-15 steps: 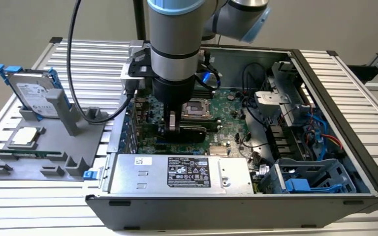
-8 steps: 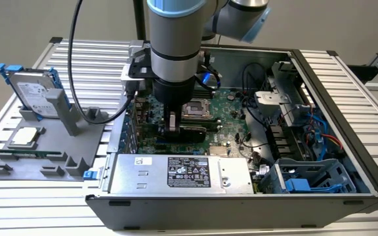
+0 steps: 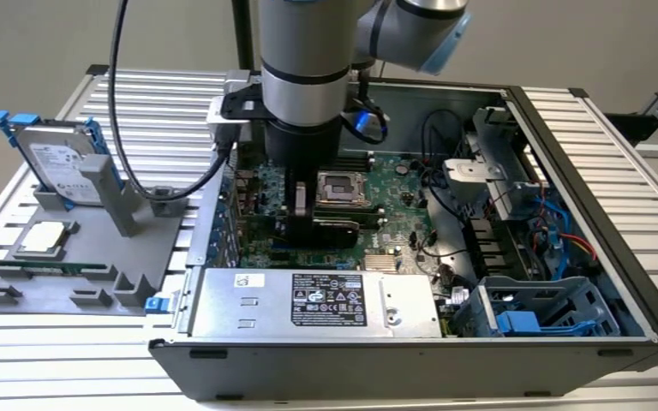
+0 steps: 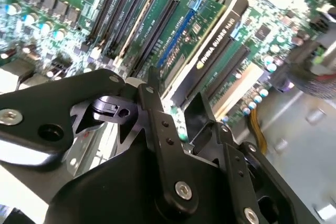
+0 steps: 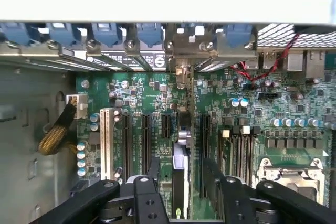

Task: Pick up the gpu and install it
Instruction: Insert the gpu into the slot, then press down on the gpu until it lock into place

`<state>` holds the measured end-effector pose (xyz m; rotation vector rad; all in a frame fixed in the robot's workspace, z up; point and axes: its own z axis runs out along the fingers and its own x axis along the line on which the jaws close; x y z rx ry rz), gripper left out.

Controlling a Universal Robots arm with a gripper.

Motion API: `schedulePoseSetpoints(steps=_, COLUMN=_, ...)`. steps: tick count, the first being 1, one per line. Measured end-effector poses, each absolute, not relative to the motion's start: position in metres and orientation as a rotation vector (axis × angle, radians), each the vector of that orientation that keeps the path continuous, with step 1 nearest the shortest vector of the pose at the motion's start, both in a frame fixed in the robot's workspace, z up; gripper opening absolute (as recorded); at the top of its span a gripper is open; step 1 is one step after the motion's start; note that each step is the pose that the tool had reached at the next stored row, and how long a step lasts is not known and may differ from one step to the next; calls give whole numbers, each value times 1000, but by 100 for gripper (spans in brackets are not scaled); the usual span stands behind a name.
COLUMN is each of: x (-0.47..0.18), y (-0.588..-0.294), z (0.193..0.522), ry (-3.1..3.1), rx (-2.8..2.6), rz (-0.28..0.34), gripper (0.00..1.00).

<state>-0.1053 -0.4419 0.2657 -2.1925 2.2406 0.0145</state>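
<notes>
while seated edgewise, gpu (image 5: 179,182) between slots (image 5: 146,142)

Robot arms (image 3: 302,77): one
Computer cases (image 3: 603,163): one
Graphics cards (image 3: 335,229): one
Hard drives (image 3: 61,163): one
Grey holder trays (image 3: 89,248): one
Power supply boxes (image 3: 312,301): one

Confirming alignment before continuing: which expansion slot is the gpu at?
The one inside the open gripper, hidden under the edge-on gpu; the white slot and black slots beside it stand bare.
</notes>
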Motion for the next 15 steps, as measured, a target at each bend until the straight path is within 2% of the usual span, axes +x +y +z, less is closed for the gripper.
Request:
schedulePoseSetpoints(steps=7, x=-105, y=-442, z=287, ry=2240, rx=-2193, rz=15, gripper=100)
schedulePoseSetpoints(steps=8, x=-105, y=-442, z=287, ry=2240, rx=-2193, rz=15, gripper=0)
schedulePoseSetpoints(steps=15, x=-105, y=-442, z=287, ry=2241, rx=-2193, rz=14, gripper=0)
